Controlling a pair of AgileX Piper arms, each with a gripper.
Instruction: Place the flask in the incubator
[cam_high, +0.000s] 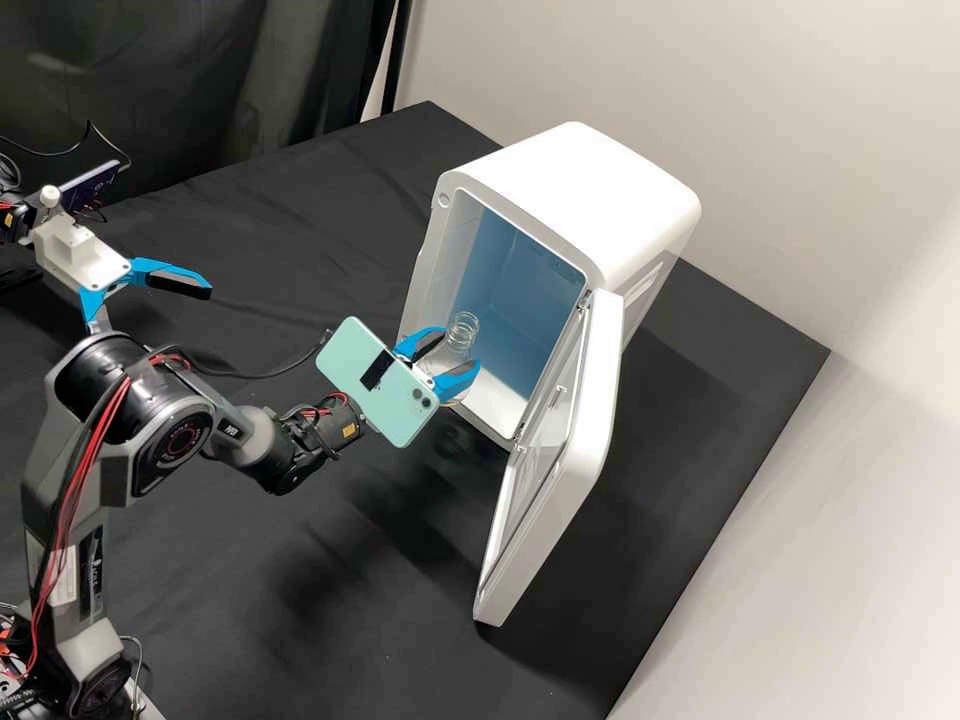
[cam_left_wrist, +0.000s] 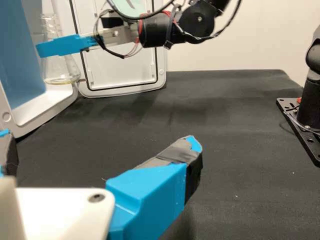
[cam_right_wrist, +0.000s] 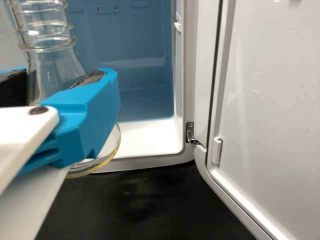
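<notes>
A clear glass flask (cam_high: 461, 333) with a little yellowish liquid stands upright at the mouth of the white incubator (cam_high: 590, 200), its base over the front lip of the blue interior (cam_right_wrist: 145, 65). My right gripper (cam_high: 443, 360) is shut on the flask (cam_right_wrist: 47, 55) around its upper body, one blue finger (cam_right_wrist: 85, 115) across its front. The incubator door (cam_high: 550, 450) hangs wide open to the right. Far to the left, my left gripper (cam_high: 135, 300) hovers open over the bench, holding nothing. From the left wrist view the flask (cam_left_wrist: 57, 65) and door (cam_left_wrist: 122, 60) lie ahead of my left gripper (cam_left_wrist: 100, 145).
The black bench (cam_high: 330, 560) ends close behind and to the right of the incubator, by a white wall. The right arm's base (cam_high: 80, 600) stands at the front left, its mount plate (cam_left_wrist: 300, 125) on the cloth. Dark equipment (cam_high: 90, 180) sits at the back left.
</notes>
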